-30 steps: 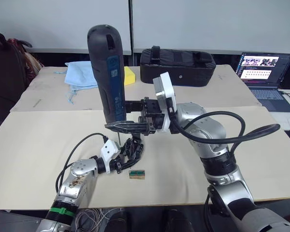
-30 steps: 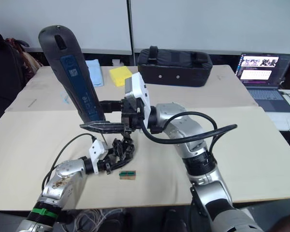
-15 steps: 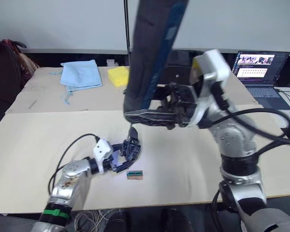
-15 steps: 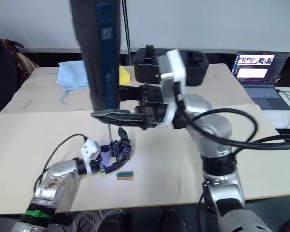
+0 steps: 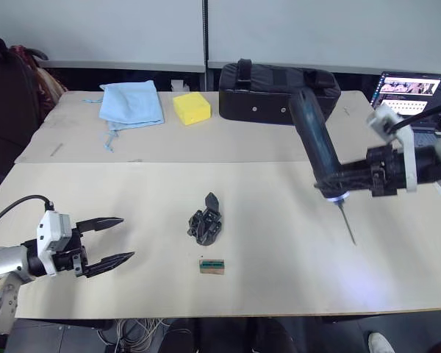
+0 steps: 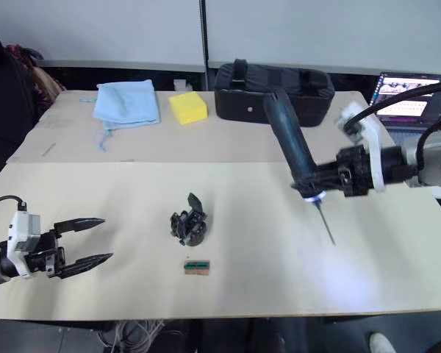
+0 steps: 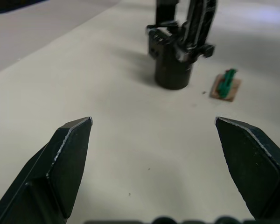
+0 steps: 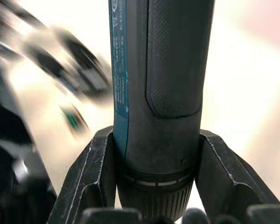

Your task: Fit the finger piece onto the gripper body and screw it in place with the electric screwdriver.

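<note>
The gripper body (image 5: 205,227) rests on the middle of the table, and the finger piece (image 5: 212,201) rises from its top as a small black wedge. My left gripper (image 5: 119,238) is open near the table's left front edge, well apart from the body, with nothing between its fingers (image 7: 67,158). In its wrist view the gripper body (image 7: 176,56) stands ahead of them. Over the right side of the table my right gripper (image 5: 331,182) is shut on the electric screwdriver (image 5: 315,151). The tool is tilted, its thin bit (image 5: 348,225) pointing down at the table and a small light glowing at its tip.
A small green-topped block (image 5: 211,265) lies just in front of the gripper body. At the back are a blue cloth (image 5: 131,101), a yellow sponge (image 5: 191,107) and a black bag (image 5: 278,94). A laptop (image 5: 415,92) stands at the far right.
My left gripper has let go of the gripper body and drawn back to the left. The right arm has swung the screwdriver away to the right. The camera view has also shifted.
</note>
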Controlling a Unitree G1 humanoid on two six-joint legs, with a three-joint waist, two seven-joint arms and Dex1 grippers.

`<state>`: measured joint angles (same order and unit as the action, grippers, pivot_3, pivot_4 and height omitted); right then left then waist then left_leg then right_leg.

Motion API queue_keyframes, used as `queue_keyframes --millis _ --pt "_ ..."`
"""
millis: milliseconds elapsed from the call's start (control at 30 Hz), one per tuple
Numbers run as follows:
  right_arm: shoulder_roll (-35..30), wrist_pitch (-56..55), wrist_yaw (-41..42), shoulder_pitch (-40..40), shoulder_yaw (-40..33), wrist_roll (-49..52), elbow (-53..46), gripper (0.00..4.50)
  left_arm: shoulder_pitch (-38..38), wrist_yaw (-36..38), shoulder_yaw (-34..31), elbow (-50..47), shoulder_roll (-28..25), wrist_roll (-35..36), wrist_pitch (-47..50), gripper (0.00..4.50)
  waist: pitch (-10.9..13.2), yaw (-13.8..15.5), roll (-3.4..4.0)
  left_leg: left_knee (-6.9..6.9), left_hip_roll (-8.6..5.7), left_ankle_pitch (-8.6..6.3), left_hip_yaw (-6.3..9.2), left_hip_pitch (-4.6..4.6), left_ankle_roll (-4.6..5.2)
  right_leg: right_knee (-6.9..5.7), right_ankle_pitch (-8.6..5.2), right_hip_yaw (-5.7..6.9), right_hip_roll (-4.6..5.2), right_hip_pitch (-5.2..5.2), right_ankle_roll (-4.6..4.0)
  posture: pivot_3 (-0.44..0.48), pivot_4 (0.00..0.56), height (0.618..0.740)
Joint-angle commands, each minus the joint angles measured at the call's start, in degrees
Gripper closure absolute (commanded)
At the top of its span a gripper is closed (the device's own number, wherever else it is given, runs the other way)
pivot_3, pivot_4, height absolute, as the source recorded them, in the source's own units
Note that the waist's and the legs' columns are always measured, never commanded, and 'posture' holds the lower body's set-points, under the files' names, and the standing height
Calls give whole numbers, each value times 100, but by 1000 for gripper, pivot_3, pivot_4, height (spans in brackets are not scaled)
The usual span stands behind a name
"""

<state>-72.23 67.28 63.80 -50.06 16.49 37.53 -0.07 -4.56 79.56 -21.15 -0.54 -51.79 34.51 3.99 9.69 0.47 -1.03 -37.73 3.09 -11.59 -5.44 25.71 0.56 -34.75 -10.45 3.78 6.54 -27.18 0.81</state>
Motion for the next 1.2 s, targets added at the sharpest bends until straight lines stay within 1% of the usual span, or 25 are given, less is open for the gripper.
queue_keyframes --millis 33,100,167,233,433,533,600,633,667,733,767,867,933,1000,1033,1067,1133,1200 --pt "-139 -388 446 -217 931 -1240 499 2575 41 276 -122 -176 -164 190 124 24 5 -20 5 0 -2 1 -2 4 4 0 1 -3 0 -5 3 0 150 740" --pt "46 -535 656 -264 1324 -1668 894 2575 178 217 -86 -75 -181 130 172 24 12 -38 13 0 -4 21 -6 12 37 -7 7 -4 -2 -14 16 0 150 740" --pt "283 -683 774 -331 1541 -2011 1268 2575 296 136 -65 -26 -166 79 227 24 21 -57 14 -2 0 22 -20 13 38 -19 22 2 -13 -15 42 0 150 740" --pt "517 -745 877 -374 1690 -2271 1633 2575 379 82 -38 -25 -136 39 271 24 23 -75 16 -3 8 23 -26 12 38 -25 26 3 -24 -16 46 0 150 740" --pt "861 -1143 1115 -313 1786 -2922 2428 2575 527 -51 -56 -51 -37 -2 277 24 24 -72 17 -14 10 25 -34 12 35 -26 30 2 -26 -9 50 0 150 740" --pt "964 -1291 1187 -329 1690 -3123 2769 2575 536 -88 -59 -58 -38 -15 320 24 24 -60 17 -16 5 25 -35 9 35 -26 31 2 -23 -2 51 0 150 740" --pt "983 -1393 1204 -355 1573 -3210 2902 1554 545 -131 -64 -48 -50 -11 387 0 23 -59 16 -19 6 25 -35 3 35 -26 32 2 -23 6 52 0 150 740" --pt "994 -1425 1215 -366 1521 -3244 2942 1306 549 -141 -64 -46 -58 4 437 0 23 -56 16 -20 5 26 -35 0 35 -27 32 2 -22 9 53 0 150 740" --pt "962 -1419 1290 -380 1460 -3246 2945 904 557 -150 -80 -42 -66 14 474 0 23 -50 16 -22 5 26 -35 -3 34 -28 34 2 -22 12 54 0 150 740" --pt "866 -1396 1450 -410 1258 -3206 2962 194 559 -183 -123 0 -99 2 550 0 24 -48 17 -22 5 28 -35 -7 33 -29 35 2 -22 15 53 0 150 740" --pt "833 -1387 1506 -414 1181 -3206 2969 46 555 -198 -144 14 -106 -3 579 0 24 -49 17 -22 6 28 -35 -10 32 -32 35 1 -22 15 53 0 150 740" --pt "406 -1746 1723 -326 734 -3154 2851 46 454 -372 -262 236 -240 -176 716 0 25 -45 20 -22 7 29 -35 -13 32 -38 36 1 -23 14 52 0 150 740" --pt "188 -2290 1857 -207 209 -2935 2770 46 362 -500 -361 391 -329 -369 629 0 25 -40 21 -22 7 28 -35 -13 32 -38 35 2 -23 14 53 0 150 740" --pt "56 -3256 2162 99 -494 -2535 2625 46 250 -544 -475 588 -380 -589 321 0 24 -41 18 -21 8 28 -37 -13 31 -35 34 1 -24 14 53 0 150 740" --pt "35 -3797 2392 316 -855 -2307 2525 46 184 -564 -514 693 -398 -716 157 0 23 -41 17 -21 10 28 -38 -14 31 -33 34 2 -25 15 53 0 150 740" --pt "-4 -4349 2539 593 -1162 -2181 2405 46 154 -544 -552 841 -371 -862 -219 0 23 -52 17 -20 12 27 -40 -16 30 -29 34 3 -27 18 54 0 150 740" --pt "148 -5087 2464 1177 -1774 -1954 2046 46 75 -522 -648 1082 -316 -1027 -773 0 22 -59 14 -19 20 27 -51 -32 30 -29 34 1 -30 31 54 0 150 740" --pt "435 -5478 2289 1584 -2231 -1727 1676 46 45 -501 -686 1226 -316 -1053 -976 0 22 -64 14 -19 28 27 -57 -49 28 -29 35 3 -33 47 54 0 150 740"
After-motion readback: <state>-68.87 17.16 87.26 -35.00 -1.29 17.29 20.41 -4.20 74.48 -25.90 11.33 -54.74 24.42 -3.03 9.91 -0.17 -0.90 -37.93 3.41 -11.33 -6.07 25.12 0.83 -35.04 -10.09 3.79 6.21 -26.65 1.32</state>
